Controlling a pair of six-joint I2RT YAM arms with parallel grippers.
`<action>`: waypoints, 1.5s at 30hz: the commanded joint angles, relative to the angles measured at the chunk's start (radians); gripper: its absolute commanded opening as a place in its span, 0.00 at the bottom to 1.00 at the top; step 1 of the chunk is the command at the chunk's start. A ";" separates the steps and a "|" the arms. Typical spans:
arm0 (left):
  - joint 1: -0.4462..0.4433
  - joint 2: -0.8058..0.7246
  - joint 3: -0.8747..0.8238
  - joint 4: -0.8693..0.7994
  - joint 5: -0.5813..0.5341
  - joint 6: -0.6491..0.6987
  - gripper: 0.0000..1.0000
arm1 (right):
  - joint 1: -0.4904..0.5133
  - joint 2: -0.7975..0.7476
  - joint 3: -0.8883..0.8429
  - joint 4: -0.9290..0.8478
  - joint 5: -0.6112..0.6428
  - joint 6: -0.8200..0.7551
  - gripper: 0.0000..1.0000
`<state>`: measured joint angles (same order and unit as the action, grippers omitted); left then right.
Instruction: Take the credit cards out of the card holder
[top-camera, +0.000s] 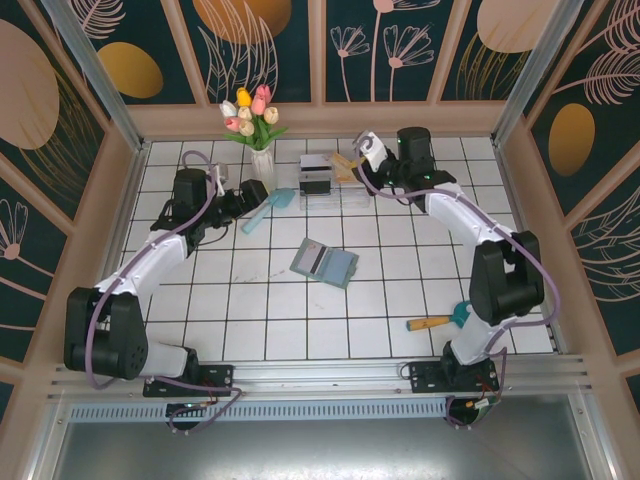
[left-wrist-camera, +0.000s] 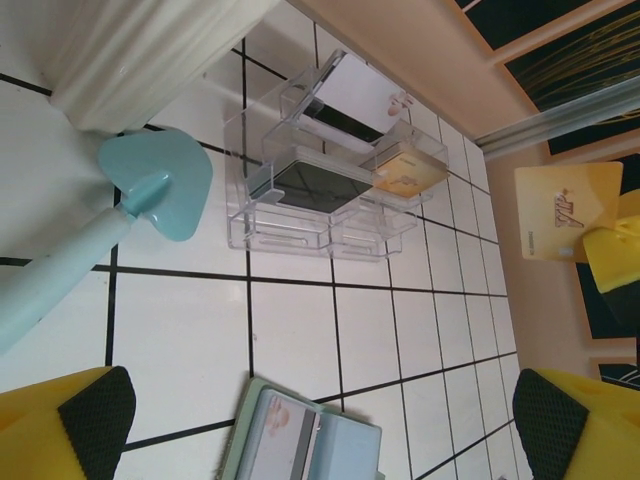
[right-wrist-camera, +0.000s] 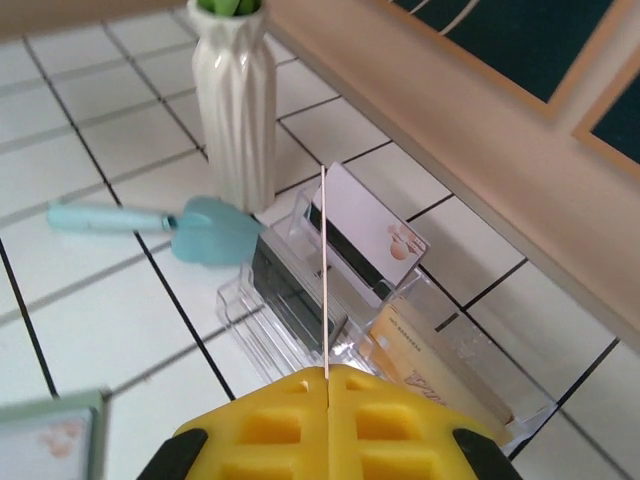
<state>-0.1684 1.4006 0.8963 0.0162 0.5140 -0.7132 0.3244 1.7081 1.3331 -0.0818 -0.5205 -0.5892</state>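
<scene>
Now the right gripper, clenched on a yellow credit card, should lower it squarely into the clear compartment box; left gripper gapes to the left of the card holder, frame bottom

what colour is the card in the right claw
The card is pale yellow; clearest in the left wrist view.

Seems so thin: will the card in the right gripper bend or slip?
Likely stiff: from its wrist camera the card is a straight edge-on line above the right gripper. So thin, probably light. Its smooth face could slip.
</scene>
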 joint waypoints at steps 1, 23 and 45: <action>0.006 0.045 0.036 -0.033 0.008 0.041 0.99 | -0.023 0.062 0.100 -0.139 -0.038 -0.298 0.00; 0.006 0.169 0.060 -0.054 0.069 0.051 0.99 | -0.053 0.383 0.492 -0.496 0.024 -0.693 0.00; 0.006 0.184 0.050 -0.056 0.102 0.067 0.99 | -0.051 0.525 0.673 -0.571 0.051 -0.807 0.00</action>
<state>-0.1684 1.5723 0.9333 -0.0307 0.5945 -0.6651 0.2764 2.2124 1.9591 -0.6216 -0.4683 -1.3560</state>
